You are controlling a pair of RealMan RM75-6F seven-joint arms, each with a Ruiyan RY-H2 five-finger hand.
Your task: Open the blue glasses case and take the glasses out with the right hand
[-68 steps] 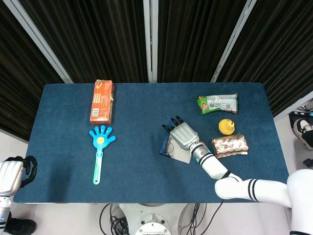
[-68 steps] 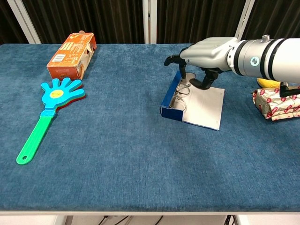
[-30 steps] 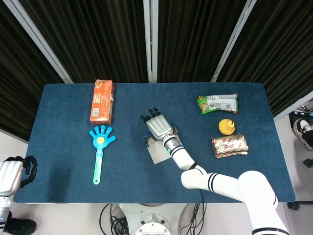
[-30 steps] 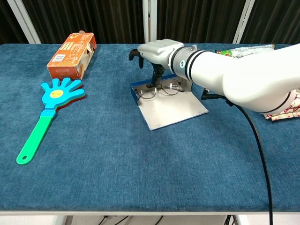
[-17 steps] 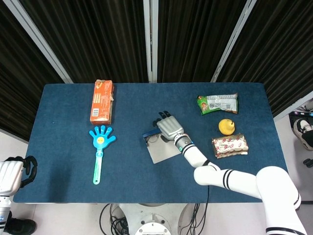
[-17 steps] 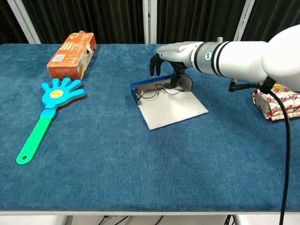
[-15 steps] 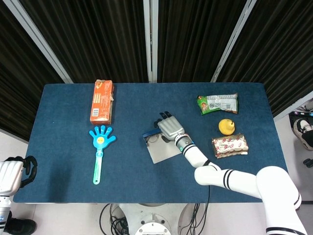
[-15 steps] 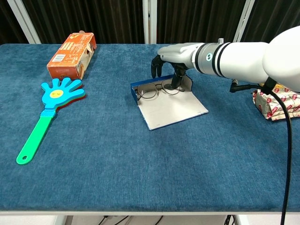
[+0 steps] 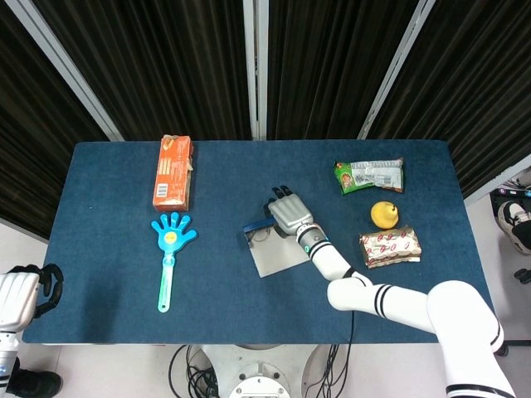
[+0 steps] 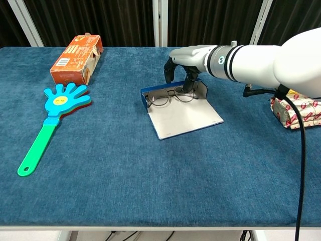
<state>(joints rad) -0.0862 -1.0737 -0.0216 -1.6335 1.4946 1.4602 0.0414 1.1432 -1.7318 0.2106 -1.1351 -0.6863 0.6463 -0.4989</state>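
Observation:
The blue glasses case [image 10: 181,117] lies open at mid-table, its pale lid flat toward me; in the head view the case [image 9: 271,253] shows below my right hand. Thin-rimmed glasses [image 10: 169,96] lie in the tray, also seen as glasses [image 9: 262,235] from above. My right hand [image 10: 186,59] hovers over the tray's right end, fingers spread and bent down. One dark fingertip [image 10: 189,86] reaches the right lens; nothing is plainly gripped. My right hand [image 9: 287,214] covers the case's far right corner. My left hand [image 9: 20,298] hangs off the table's near left corner, holding nothing.
An orange carton [image 10: 76,59] lies at the far left, with a blue-and-green hand-shaped clapper [image 10: 50,116] in front of it. On the right are a green snack packet [image 9: 369,175], a yellow fruit [image 9: 383,214] and a red-and-white packet [image 10: 296,108].
The case has been slid left and turned since the earliest frames. My right hand swung left, then came back over the tray's right end and has barely moved in the last half second.

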